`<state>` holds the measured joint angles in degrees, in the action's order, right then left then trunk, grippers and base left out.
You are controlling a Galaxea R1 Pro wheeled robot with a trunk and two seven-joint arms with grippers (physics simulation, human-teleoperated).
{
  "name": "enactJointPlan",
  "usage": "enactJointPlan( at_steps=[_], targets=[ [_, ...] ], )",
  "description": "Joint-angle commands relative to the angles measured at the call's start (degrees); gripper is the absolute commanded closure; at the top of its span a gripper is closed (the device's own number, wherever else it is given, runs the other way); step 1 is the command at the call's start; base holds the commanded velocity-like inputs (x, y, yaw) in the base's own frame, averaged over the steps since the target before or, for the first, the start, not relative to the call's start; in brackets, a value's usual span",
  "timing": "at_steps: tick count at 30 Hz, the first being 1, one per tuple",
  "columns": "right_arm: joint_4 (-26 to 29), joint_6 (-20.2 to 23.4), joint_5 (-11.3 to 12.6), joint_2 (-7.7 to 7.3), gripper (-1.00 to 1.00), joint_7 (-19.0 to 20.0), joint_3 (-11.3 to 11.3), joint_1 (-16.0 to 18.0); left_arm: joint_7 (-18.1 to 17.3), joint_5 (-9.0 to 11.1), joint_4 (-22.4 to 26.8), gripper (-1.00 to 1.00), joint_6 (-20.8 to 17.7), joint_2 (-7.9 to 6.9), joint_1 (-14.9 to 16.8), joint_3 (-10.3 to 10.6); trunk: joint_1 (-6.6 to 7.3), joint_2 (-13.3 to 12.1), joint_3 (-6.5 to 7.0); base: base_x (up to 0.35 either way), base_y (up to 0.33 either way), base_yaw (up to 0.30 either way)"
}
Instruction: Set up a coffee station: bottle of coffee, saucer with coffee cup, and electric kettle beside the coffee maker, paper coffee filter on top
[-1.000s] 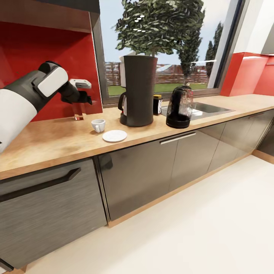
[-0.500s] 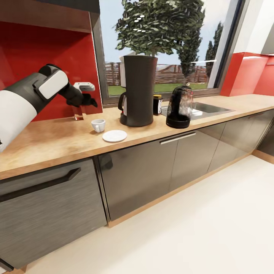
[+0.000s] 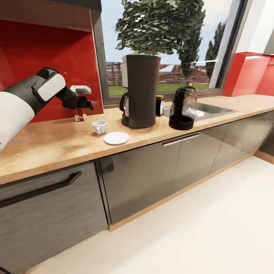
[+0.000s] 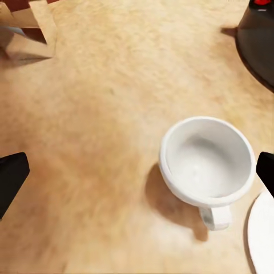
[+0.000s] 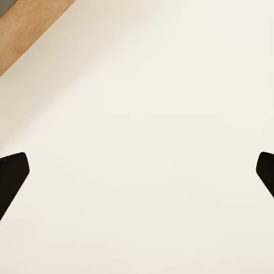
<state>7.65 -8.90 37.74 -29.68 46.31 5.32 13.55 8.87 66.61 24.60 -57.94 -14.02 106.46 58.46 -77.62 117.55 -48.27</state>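
- Kitchen seen from the head view: a long wood-grain desk (image 3: 57,142) runs over glossy dark grey cabinets (image 3: 144,171), with a red backsplash at the left and a window behind.
- On that desk the coffee maker (image 3: 140,91) stands tallest; the bottle of coffee (image 3: 160,105) is just beside it on the right, toward the far edge, and the electric kettle (image 3: 182,108) stands near, further right.
- Left of the coffee maker sits the coffee cup (image 3: 99,127) directly on the desk, with the saucer (image 3: 116,137) just beside it, nearer and bare.
- Above the desk, left of and beyond the cup, hovers the left gripper (image 3: 85,103).
- Left wrist view: the left gripper's two dark fingertips (image 4: 10,180) stand wide apart, holding nothing; the coffee cup (image 4: 206,164) is upright between them, off to one side, the saucer's rim (image 4: 261,234) close by its handle.
- Right wrist view: the right gripper's fingertips (image 5: 11,174) are spread apart over pale floor (image 5: 148,142).
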Motion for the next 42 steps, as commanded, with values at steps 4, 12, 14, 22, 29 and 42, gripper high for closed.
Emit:
enactJointPlan(
  at_steps=[4,12,14,22,29,42],
  targets=[
    [-0.09,-0.42,0.31,-0.02,-1.00,0.09,0.48,0.07,0.46,0.62,-0.07,-1.00,-0.07,-0.06,0.07,0.46,0.00,0.02,-0.06,0.113,0.022,0.000],
    [-0.09,-0.45,0.26,-0.02,-1.00,0.09,0.48,0.08,-0.01,0.66,-0.16,-1.00,-0.07,0.02,0.07,0.68,0.00,0.02,-0.06,0.177,-0.016,0.000],
    [-0.09,-0.49,0.24,-0.02,-1.00,0.09,0.48,0.07,-0.69,0.65,-0.17,-1.00,-0.07,0.04,0.07,0.69,0.00,0.02,-0.06,0.191,-0.118,0.000],
    [-0.09,-0.51,0.30,-0.02,-1.00,0.09,0.48,0.07,-1.19,0.66,-0.17,-1.00,0.00,0.05,-0.01,0.69,0.00,0.02,-0.06,0.055,-0.032,0.000],
    [-0.09,-0.51,0.25,0.00,-1.00,0.09,0.48,0.08,-1.22,0.65,-0.17,-1.00,-0.01,0.05,-0.02,0.70,0.00,0.02,-0.06,0.122,-0.002,0.000],
    [-0.09,-0.51,0.31,-0.02,-1.00,0.09,0.48,0.09,-1.22,0.63,-0.17,-1.00,-0.07,0.05,-0.02,0.78,0.00,0.02,-0.08,0.093,0.000,0.000]
  ],
)
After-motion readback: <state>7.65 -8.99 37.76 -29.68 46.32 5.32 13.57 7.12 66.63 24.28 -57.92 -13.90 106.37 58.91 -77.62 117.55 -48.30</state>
